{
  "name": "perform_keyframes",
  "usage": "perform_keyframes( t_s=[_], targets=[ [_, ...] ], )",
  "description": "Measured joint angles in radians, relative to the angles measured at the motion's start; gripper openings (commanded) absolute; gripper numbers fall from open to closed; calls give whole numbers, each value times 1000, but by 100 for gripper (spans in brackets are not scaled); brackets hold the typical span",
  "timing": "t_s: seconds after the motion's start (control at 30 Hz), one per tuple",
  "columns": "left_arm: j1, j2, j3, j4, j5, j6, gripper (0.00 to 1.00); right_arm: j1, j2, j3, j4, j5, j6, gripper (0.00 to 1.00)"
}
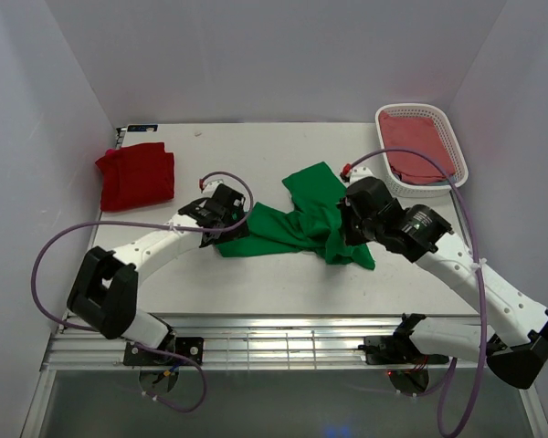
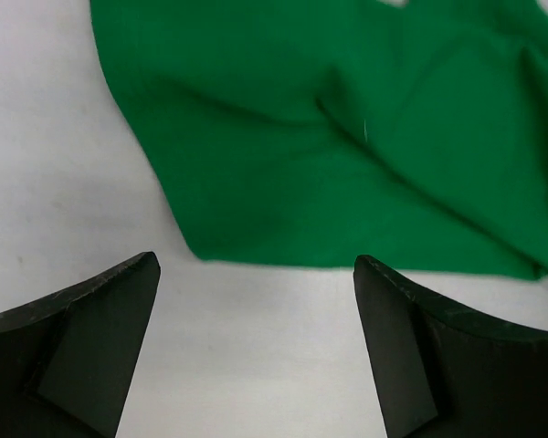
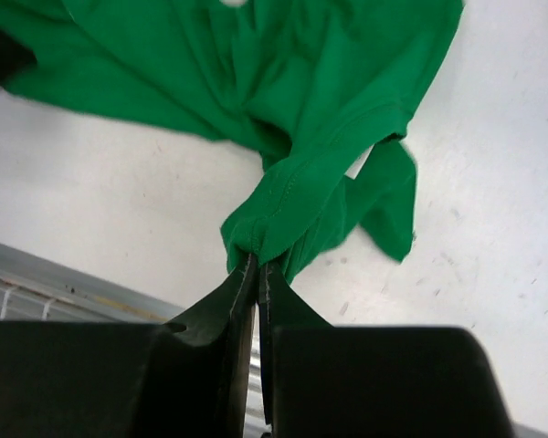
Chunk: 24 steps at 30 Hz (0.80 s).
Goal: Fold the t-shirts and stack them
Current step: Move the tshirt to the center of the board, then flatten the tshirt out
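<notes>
Green cotton lies crumpled in the top view: the green t-shirt (image 1: 301, 224) is spread unevenly across the middle of the white bench (image 1: 256, 278). Well to the left of it and farther back, the red t-shirt (image 1: 137, 175) sits as a folded square, apart from both arms. Far right of the green t-shirt stands a white basket (image 1: 454, 146) with a reddish cloth (image 1: 416, 137) inside. The left pincer (image 1: 226, 228) is at the shirt's left end, and the right pincer (image 1: 347, 235) is over its right part.

From the left wrist, the left pincer (image 2: 256, 265) is spread wide, its two dark fingers (image 2: 100, 319) apart over bare bench (image 2: 55, 182). The green t-shirt (image 2: 347, 137) has a straight edge just beyond the fingertips, with no contact visible.

From the right wrist, the right pincer (image 3: 256, 266) is pressed together on a bunched fold of the green t-shirt (image 3: 256, 82), a stitched hem showing right at the tips. Cloth fans out from the pinch, and a small flap hangs to the right of it above the bench (image 3: 493, 228). A metal rail (image 3: 36, 283) shows at lower left of the pinched fold.
</notes>
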Motion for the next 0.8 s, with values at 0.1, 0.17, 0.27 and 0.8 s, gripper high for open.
perform_keyframes(
  t_s=[0.1, 0.17, 0.27, 0.8],
  targets=[
    [37, 101, 103, 2, -70, 48, 98, 13, -61, -132, -42, -29, 70, 8],
    [97, 142, 146, 35, -93, 89, 98, 19, -85, -208, -73, -45, 107, 8],
    [192, 175, 185, 74, -112, 138, 97, 20, -101, -253, -120, -56, 145, 19],
    [263, 488, 353, 169, -140, 268, 92, 20, 99, -85, -114, 33, 142, 51]
  ],
)
